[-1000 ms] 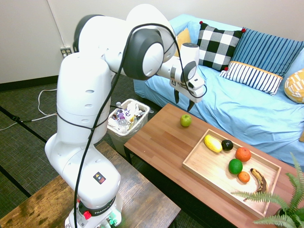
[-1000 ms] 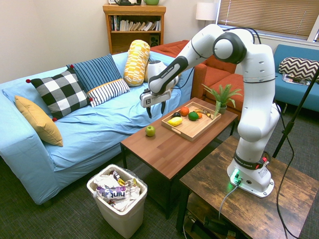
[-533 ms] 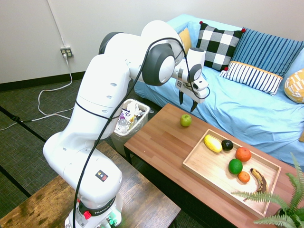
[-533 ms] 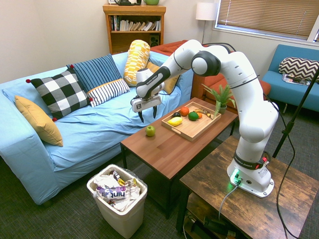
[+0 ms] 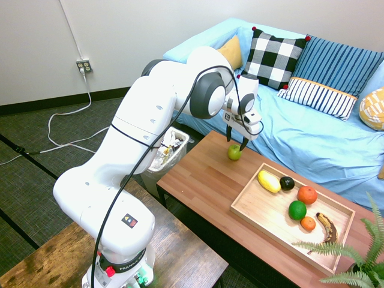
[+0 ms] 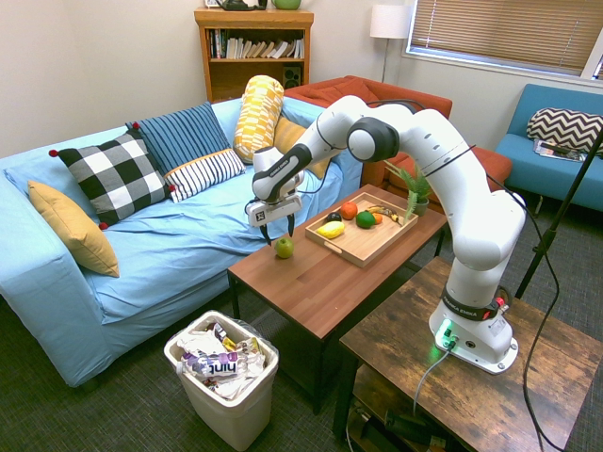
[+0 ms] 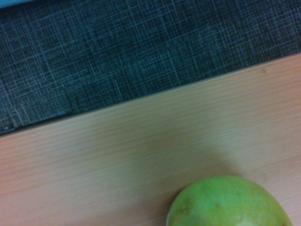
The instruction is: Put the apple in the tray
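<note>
A long wooden coffee table [image 5: 210,180] is set in front of a sofa covered in light blue cloth [image 6: 141,245], on a dark woven carpet [image 7: 117,52]. The apple [image 5: 234,152] rests on the bare tabletop near the end of the table closest to the wastebasket [image 6: 223,374], close to the edge that faces the sofa and well apart from the tray [image 5: 258,210]. The tray lies toward the opposite end of the tabletop, and a yellow fruit [image 5: 269,180], a dark fruit [image 5: 287,183], a green fruit [image 5: 297,209], two orange fruits [image 5: 306,195] and a banana [image 5: 327,226] are held in it. A potted plant [image 6: 420,181] stands at the far corner beyond the tray.

The gripper [image 5: 235,141] is seen just above the apple with its fingers spread apart on either side of the fruit, nothing being held between them; whether the fingertips touch the apple cannot be told.

Cushions are lined along the sofa back: checked [image 6: 111,176], striped [image 6: 179,135], mustard [image 6: 73,228]. Only in the second exterior view are a bookshelf [image 6: 254,52], a floor lamp [image 6: 389,21], window blinds and an orange armchair [image 6: 377,104] shown. Only in the first exterior view is a wall socket [image 5: 83,65] shown. In the wrist view the top of the apple [image 7: 230,202], the table edge and the carpet past it are seen from close by
</note>
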Robot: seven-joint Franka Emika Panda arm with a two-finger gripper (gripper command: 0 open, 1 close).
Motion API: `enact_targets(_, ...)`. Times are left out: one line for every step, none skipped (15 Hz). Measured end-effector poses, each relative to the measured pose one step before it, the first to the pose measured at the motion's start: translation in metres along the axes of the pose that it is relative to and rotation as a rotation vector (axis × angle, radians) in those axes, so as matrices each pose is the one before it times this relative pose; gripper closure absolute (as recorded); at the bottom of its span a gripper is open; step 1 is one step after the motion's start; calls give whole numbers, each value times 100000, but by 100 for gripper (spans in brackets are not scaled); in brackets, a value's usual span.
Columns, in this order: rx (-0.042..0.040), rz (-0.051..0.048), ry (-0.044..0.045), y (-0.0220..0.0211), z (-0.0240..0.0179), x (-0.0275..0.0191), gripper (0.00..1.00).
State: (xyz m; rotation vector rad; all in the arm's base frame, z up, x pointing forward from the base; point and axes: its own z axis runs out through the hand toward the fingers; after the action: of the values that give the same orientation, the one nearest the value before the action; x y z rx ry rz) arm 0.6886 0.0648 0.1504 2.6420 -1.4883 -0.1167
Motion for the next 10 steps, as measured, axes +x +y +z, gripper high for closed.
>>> enact_targets(-662, 403, 137, 84, 492, 243, 0)
enact_targets(-566, 363, -38, 79, 426, 132, 0)
enact_targets(-620, 305, -254, 69, 476, -4, 0)
enact_targets(-642, 93, -249, 5, 493, -150, 0)
enact_targets(-543, -110, -132, -75, 400, -287, 0)
enact_targets(-420, -204, -102, -139, 317, -378, 0)
enact_targets(-463, -160, -55, -90, 322, -292, 100)
enact_targets(-366, 125, -287, -7, 339, -100, 100)
enact_targets(-325, 289, -308, 42, 305, 3, 100)
enact_targets(-193, 309, -204, 33, 188, 13, 100)
